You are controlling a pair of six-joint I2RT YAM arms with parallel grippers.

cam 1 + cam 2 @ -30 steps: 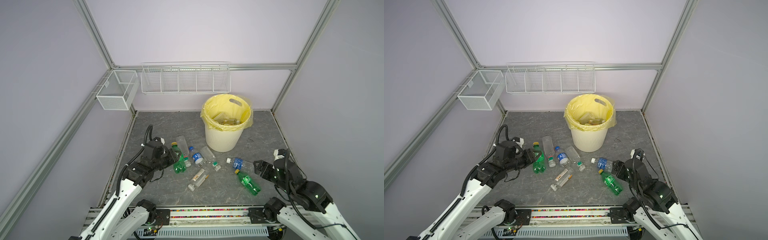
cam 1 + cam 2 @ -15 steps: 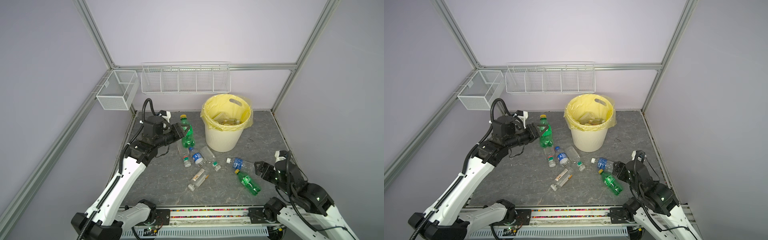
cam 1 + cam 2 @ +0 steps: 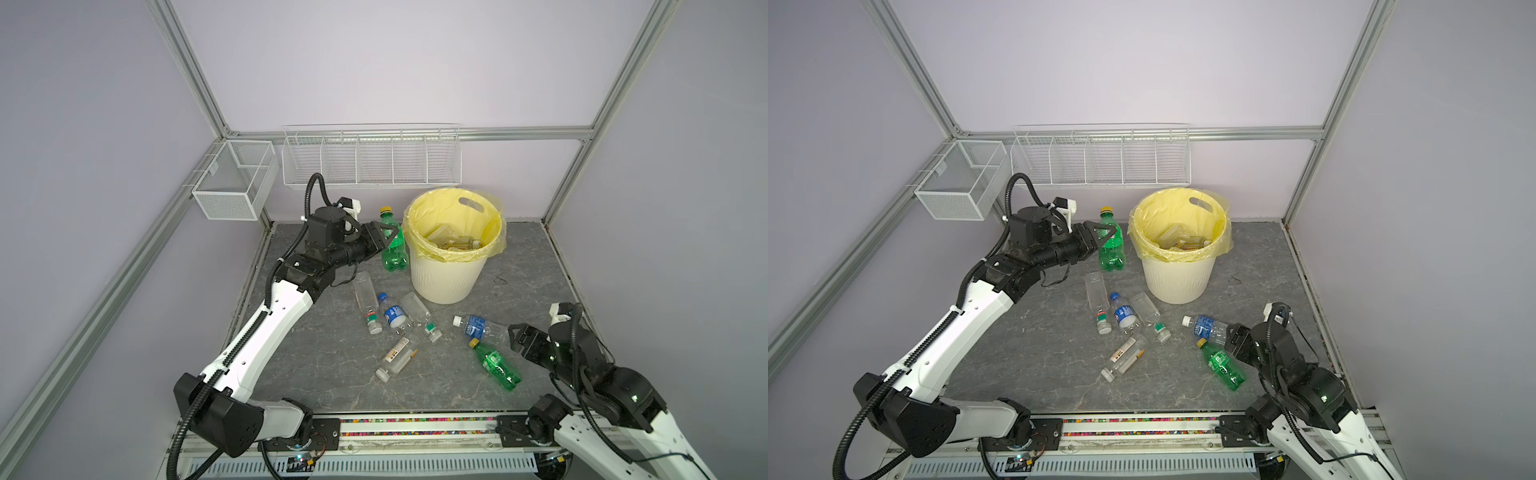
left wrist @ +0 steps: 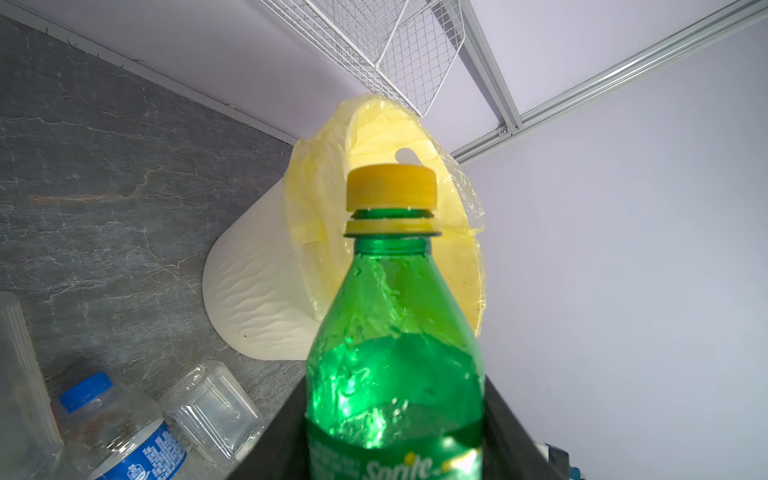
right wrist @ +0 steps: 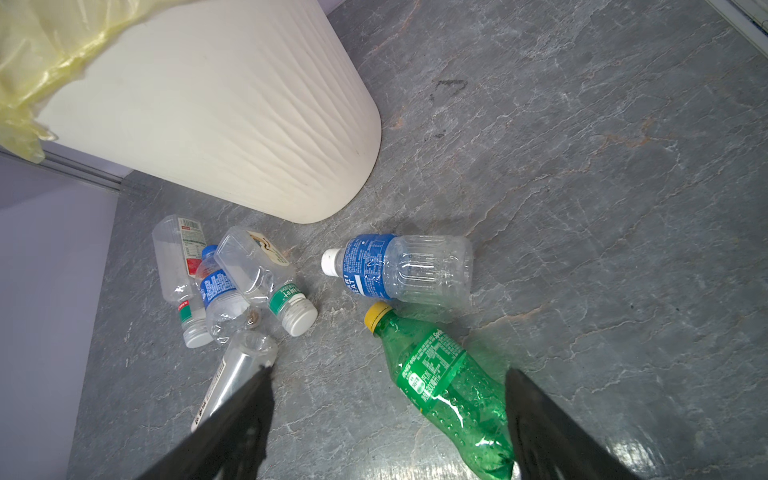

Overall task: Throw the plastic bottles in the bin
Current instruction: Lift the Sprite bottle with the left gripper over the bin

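My left gripper (image 3: 385, 237) is shut on a green plastic bottle (image 3: 393, 249) with a yellow cap. It holds the bottle upright in the air, just left of the bin (image 3: 440, 282), a cream ribbed bucket with a yellow liner. In the left wrist view the green bottle (image 4: 395, 353) sits between the black fingers (image 4: 282, 436), and the bin (image 4: 253, 307) is behind it. My right gripper (image 3: 514, 334) hangs open and low over a second green bottle (image 5: 444, 386). A blue-labelled bottle (image 5: 395, 266) lies beside that one. Several clear bottles (image 3: 390, 311) lie in a cluster in front of the bin.
A long white wire basket (image 3: 372, 160) hangs on the back wall above the bin. A smaller mesh basket (image 3: 235, 183) hangs at the back left. Aluminium frame posts line the walls. A clear bottle with a white label (image 3: 397, 357) lies nearer the front rail.
My left arm has lifted the green bottle off the floor and carried it back and right, up beside the bin's rim. The right arm has hardly moved.
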